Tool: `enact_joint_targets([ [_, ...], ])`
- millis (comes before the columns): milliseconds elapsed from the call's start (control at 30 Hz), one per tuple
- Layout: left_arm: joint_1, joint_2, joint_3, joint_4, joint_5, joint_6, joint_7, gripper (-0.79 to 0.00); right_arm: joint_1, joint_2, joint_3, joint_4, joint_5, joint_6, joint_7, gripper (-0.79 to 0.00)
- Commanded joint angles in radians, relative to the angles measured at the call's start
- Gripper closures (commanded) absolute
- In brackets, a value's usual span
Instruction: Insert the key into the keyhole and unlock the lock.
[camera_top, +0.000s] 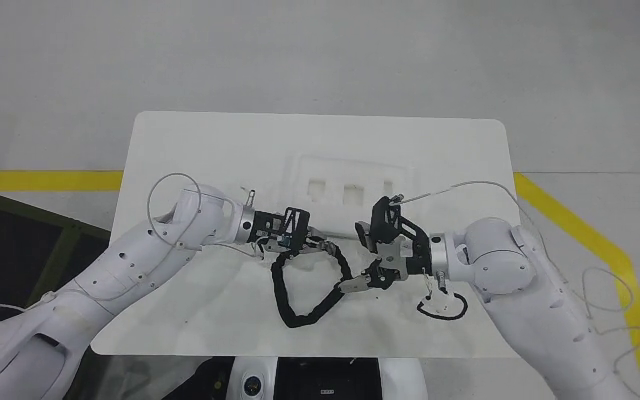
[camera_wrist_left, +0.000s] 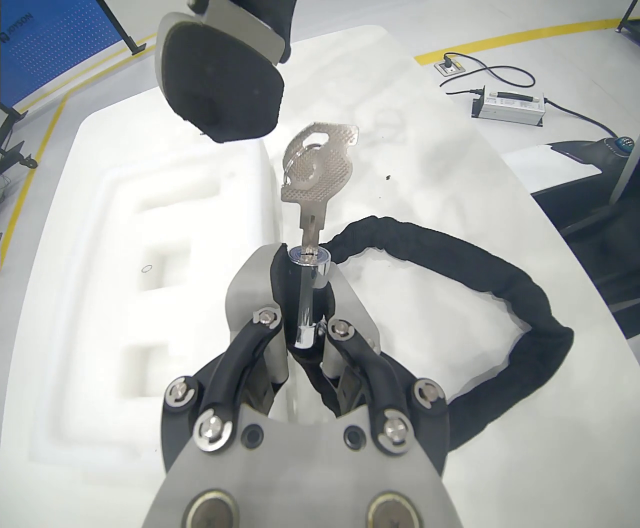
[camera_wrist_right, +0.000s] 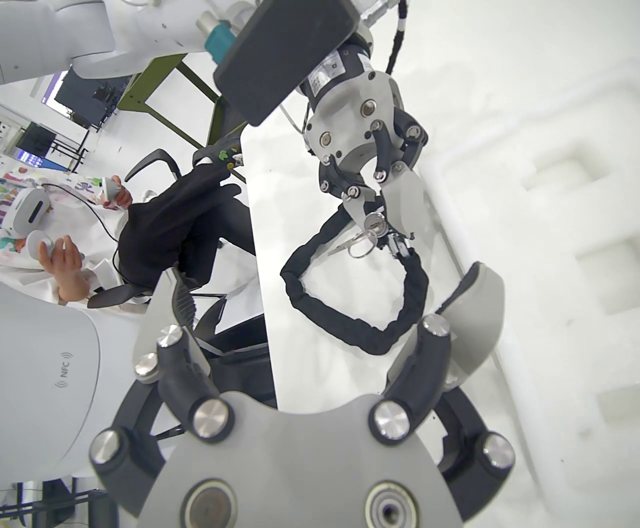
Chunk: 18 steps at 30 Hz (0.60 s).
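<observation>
My left gripper (camera_wrist_left: 305, 270) is shut on the chrome lock cylinder (camera_wrist_left: 306, 320) of a black fabric-covered chain lock (camera_wrist_left: 505, 305). The silver key (camera_wrist_left: 317, 170) stands in the keyhole, its ringed head sticking out free. In the top view the left gripper (camera_top: 308, 240) holds the lock well above the white table (camera_top: 200, 140), and the chain (camera_top: 300, 295) loops toward the front edge. My right gripper (camera_top: 358, 260) faces it, open, with nothing between its fingers. One of its black pads (camera_wrist_left: 220, 85) hangs close beside the key head without touching. The right wrist view shows the right gripper (camera_wrist_right: 325, 300) short of the lock (camera_wrist_right: 375, 222).
A white foam tray (camera_top: 300, 165) with several square recesses lies at the middle back of the table, right behind the grippers. A small black cable loop (camera_top: 445, 305) hangs from the right arm's wrist near the front edge. Bare tabletop spreads at the far left and right.
</observation>
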Motion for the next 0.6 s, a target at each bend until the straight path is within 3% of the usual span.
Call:
enact_joint_targets([
  [0,-0.003,-0.004,-0.005,0.006,-0.002,0.001,-0.010,0.000,0.000,0.000,0.000,-0.001,0.000,0.005,0.001,-0.785],
  [167,-0.005,-0.011,-0.019,0.008,-0.004,-0.007,-0.032,0.000,0.000,0.000,0.000,-0.001,0.000,0.005,0.001,-0.785],
  [267,-0.006,-0.015,-0.026,0.009,-0.010,-0.025,-0.036,0.000,0.006,0.000,-0.010,-0.015,-0.080,-0.034,-0.020,-0.785],
  [400,-0.011,-0.020,-0.032,0.011,-0.023,-0.076,-0.046,0.000,0.048,-0.003,-0.035,-0.045,-0.312,-0.206,-0.083,-0.785],
  [567,-0.016,-0.025,-0.022,0.017,-0.048,-0.082,-0.067,0.000,0.049,-0.013,-0.054,-0.051,-0.616,-0.320,-0.291,-0.785],
])
